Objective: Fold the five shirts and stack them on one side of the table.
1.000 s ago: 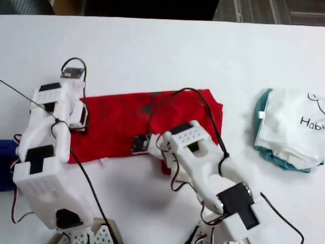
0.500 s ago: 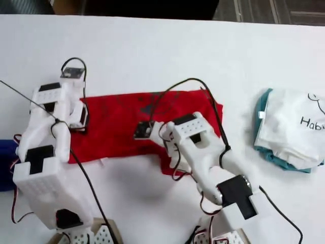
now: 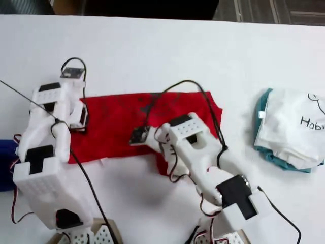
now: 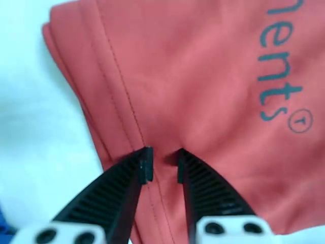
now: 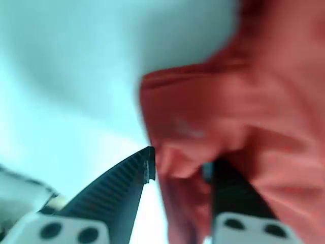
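A red shirt lies spread across the middle of the white table. My left gripper sits at the shirt's left end. In the left wrist view its fingertips are slightly apart over the red shirt at a stitched seam. My right gripper is at the shirt's near edge, right of centre, mostly hidden under its own arm. In the right wrist view a bunched fold of red shirt fills the space between the right gripper fingers.
A folded stack, a white shirt on a teal one, lies at the right side of the table. A dark blue cloth pokes in at the left edge. Black cables loop over both arms.
The right arm swung away from me over the shirt, then came back slightly toward the near edge. The shirt's right end shifted a little with it. The left arm stayed still.
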You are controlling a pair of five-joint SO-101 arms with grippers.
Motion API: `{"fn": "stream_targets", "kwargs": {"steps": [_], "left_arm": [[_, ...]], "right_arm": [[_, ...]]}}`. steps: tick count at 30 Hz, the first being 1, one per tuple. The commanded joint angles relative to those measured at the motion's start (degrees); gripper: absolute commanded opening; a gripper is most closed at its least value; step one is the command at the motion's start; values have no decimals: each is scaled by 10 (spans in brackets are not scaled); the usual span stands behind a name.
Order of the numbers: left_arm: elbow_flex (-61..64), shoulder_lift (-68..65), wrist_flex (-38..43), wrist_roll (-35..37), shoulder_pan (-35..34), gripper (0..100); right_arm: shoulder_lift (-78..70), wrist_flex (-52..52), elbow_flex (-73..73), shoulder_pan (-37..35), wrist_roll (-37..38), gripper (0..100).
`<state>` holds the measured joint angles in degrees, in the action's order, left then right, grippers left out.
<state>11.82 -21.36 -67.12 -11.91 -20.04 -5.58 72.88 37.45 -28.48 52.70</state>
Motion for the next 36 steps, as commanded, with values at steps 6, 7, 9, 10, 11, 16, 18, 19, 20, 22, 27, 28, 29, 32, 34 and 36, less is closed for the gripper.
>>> {"fn": "stream_targets", "kwargs": {"steps": [6, 7, 9, 10, 11, 16, 18, 19, 20, 22, 27, 28, 29, 32, 34, 36], "left_arm": [[-6, -4, 18, 1, 4, 116], [-6, -4, 18, 1, 4, 116], [-6, -4, 18, 1, 4, 116], [-6, -4, 18, 1, 4, 116], [-6, -4, 18, 1, 4, 116], [-6, -4, 18, 1, 4, 116], [-6, -4, 18, 1, 4, 116], [-6, -4, 18, 1, 4, 116], [-6, -4, 18, 1, 4, 116], [-6, -4, 18, 1, 4, 116], [-6, -4, 18, 1, 4, 116], [-6, -4, 18, 1, 4, 116], [-6, -4, 18, 1, 4, 116], [-6, -4, 18, 1, 4, 116], [-6, -4, 18, 1, 4, 116], [-6, -4, 18, 0, 4, 116]], "right_arm": [[109, 57, 4, -3, 1, 341], [111, 57, 7, -5, 1, 341], [111, 51, 15, -7, 1, 341], [111, 41, 21, -7, 1, 341], [111, 33, 26, -7, 2, 341], [109, -16, 68, -7, 4, 341], [94, -34, 78, -6, 4, 341], [83, -44, 78, -5, 4, 341], [70, -50, 78, -5, 4, 340], [43, -66, 77, -6, 4, 334], [-2, -59, 46, -5, -1, 139], [-5, -58, 42, -5, -1, 91], [-6, -58, 40, -5, -1, 43], [-6, -58, 40, -5, -1, 35], [-6, -58, 39, -5, -2, 19], [-6, -58, 39, -5, -2, 21]]}}
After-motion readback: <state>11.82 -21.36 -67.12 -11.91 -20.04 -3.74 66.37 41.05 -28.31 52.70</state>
